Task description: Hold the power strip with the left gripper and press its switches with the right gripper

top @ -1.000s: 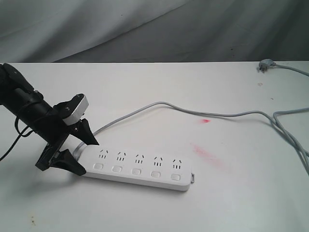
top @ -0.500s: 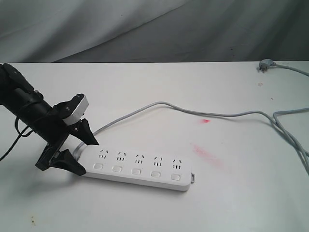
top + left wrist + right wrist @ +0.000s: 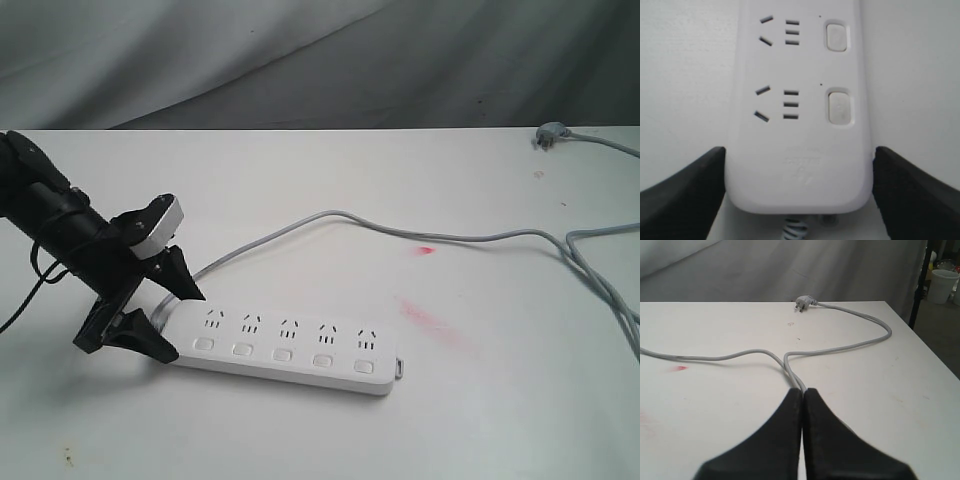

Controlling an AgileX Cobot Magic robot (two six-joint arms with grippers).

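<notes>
Exterior view shows a white table (image 3: 480, 420) with the power strip (image 3: 290, 350) lying flat near its front edge, left of centre. Its long grey cable (image 3: 470, 238) curves off to the right and ends in a plug (image 3: 549, 134) at the far right corner. The left gripper (image 3: 178, 322) straddles the strip's cable end, and the left wrist view shows its jaws clamped there, one black finger (image 3: 685, 190) against each long side. The right gripper (image 3: 803, 395) appears only in its own wrist view, jaws pressed together on nothing, well above the table beside the cable. Five switches (image 3: 283, 354) run in a row below the socket groups. Red smears (image 3: 430, 318) stain the tabletop. A faint embossed marking (image 3: 802, 162) near the strip's end is too soft to read.
</notes>
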